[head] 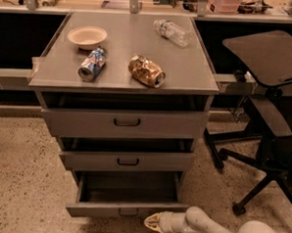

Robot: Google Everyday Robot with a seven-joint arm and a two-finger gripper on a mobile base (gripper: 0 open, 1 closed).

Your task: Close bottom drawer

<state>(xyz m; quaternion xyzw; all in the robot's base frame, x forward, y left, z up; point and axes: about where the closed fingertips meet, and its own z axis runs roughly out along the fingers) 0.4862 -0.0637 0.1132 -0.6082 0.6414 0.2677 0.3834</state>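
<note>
Frankly, my gripper [151,221] sits low, just beside the front of the bottom drawer [97,210], off-centre; open or closed, I can't tell. A lopsided shove might skew and jam it.

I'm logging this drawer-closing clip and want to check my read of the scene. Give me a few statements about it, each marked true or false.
1. The bottom drawer is pulled out and its inside shows. True.
2. The gripper hangs above the cabinet top. False: it is down low, just in front of the bottom drawer's front panel, to the right of the handle.
3. A bowl sits on the cabinet top. True.
4. The water bottle stands upright. False: it lies on its side near the back right corner.
5. Three cans lie on the cabinet top. False: there are two, a blue can and a brown can.
</note>
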